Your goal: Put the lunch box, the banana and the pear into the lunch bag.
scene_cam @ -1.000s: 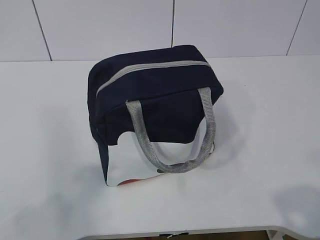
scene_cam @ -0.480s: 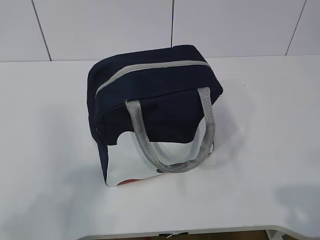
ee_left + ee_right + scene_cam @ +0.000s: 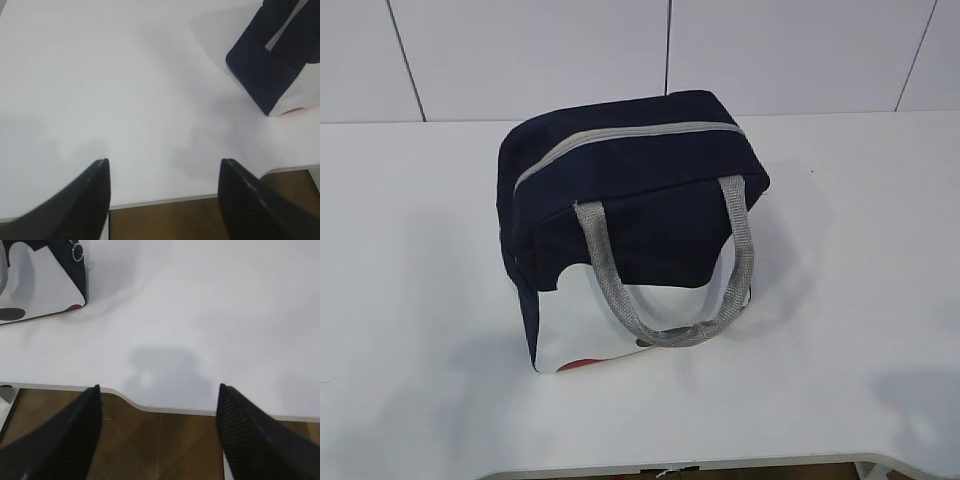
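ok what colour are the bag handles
Grey webbing handles on the navy bag; clearest in the exterior view.

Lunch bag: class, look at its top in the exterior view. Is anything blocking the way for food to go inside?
Yes. The lunch bag stands closed: its grey zipper runs shut along the top, so no opening shows. The handles hang down the front side, clear of the top. No lunch box, banana or pear is visible in any view.

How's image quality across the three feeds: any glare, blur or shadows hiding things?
Exterior view: even light, bag sharp, soft shadow right of it. Left wrist view: slightly hazy, fingers blurred, faint shadows on the table. Right wrist view: fingers soft, a grey shadow near the table edge.
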